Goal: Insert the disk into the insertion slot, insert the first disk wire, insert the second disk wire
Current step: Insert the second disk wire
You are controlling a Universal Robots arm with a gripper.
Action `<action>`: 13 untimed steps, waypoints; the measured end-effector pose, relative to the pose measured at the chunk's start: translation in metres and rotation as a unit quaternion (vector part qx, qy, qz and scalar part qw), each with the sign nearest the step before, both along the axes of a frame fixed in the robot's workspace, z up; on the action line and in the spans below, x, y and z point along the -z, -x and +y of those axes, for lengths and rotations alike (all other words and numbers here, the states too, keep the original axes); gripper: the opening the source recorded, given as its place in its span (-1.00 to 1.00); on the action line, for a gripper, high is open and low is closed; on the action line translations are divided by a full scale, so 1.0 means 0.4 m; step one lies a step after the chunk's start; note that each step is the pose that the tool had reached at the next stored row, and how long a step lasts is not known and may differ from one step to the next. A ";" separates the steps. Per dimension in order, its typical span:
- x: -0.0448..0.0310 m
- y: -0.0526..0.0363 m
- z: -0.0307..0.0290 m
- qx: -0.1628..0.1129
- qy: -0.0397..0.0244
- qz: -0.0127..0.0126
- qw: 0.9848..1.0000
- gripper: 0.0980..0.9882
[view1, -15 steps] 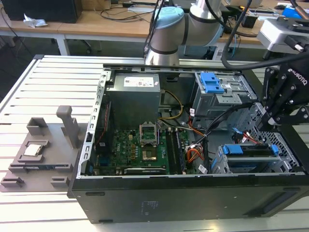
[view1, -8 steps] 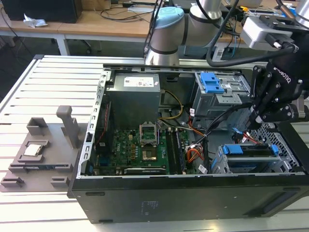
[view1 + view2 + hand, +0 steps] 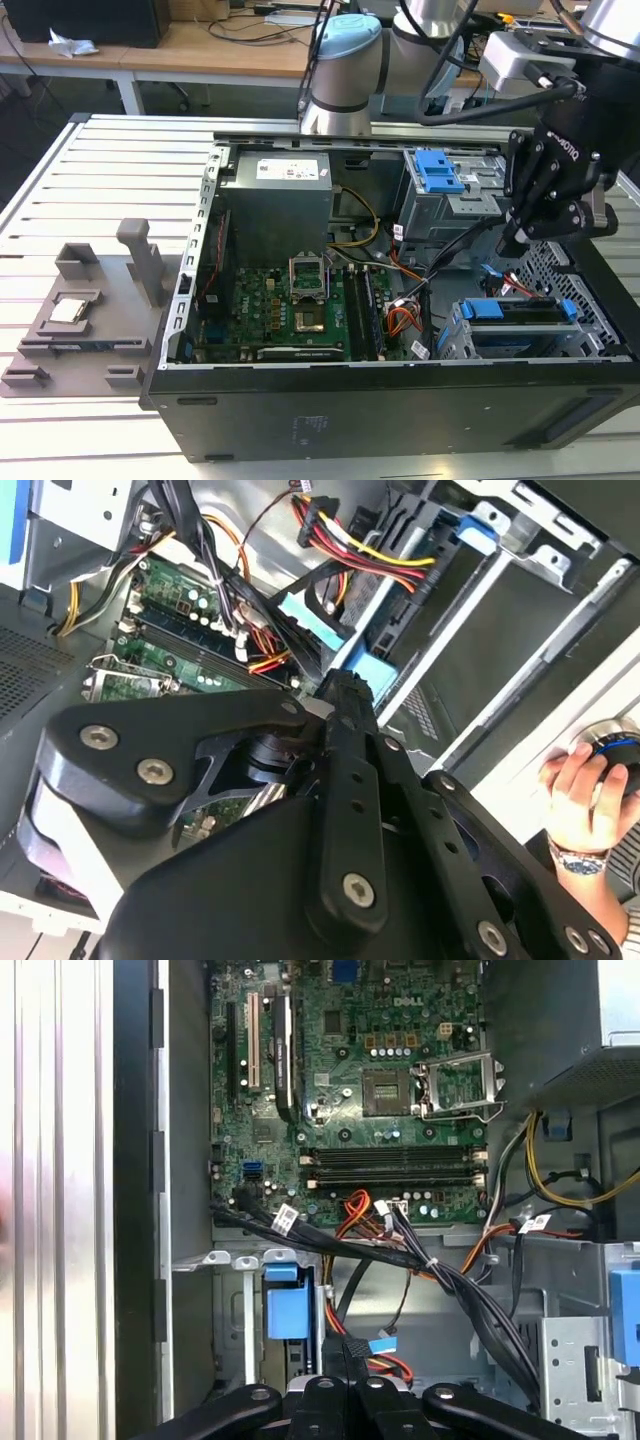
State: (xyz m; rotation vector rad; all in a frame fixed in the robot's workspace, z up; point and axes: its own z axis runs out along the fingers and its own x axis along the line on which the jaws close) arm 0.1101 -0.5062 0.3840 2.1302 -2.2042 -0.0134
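— Where does the exterior view stand?
— High up, on the side of the open computer case (image 3: 400, 410) opposite the arm's base (image 3: 338, 110). It looks down and across, far enough off to take in the whole case and the slatted table (image 3: 100, 170).
— And the wrist cameras?
— Both sit close, over the case's inside. The first wrist view faces the motherboard (image 3: 340, 1020) squarely, with the gripper (image 3: 345, 1385) at its edge. The second wrist view looks along the gripper's black linkage, tilted.
— What do they share?
— All three views catch the CPU socket (image 3: 306, 277) and the red and yellow wires (image 3: 360, 550).
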 end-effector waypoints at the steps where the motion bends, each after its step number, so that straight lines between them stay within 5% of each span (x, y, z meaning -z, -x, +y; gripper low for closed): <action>1: 0.005 0.000 0.003 0.000 0.001 0.000 1.000 -0.98; 10: 0.051 -0.007 0.016 0.000 0.002 0.000 1.000 -0.98; 13: 0.052 -0.012 0.016 0.000 0.002 0.000 1.000 -0.98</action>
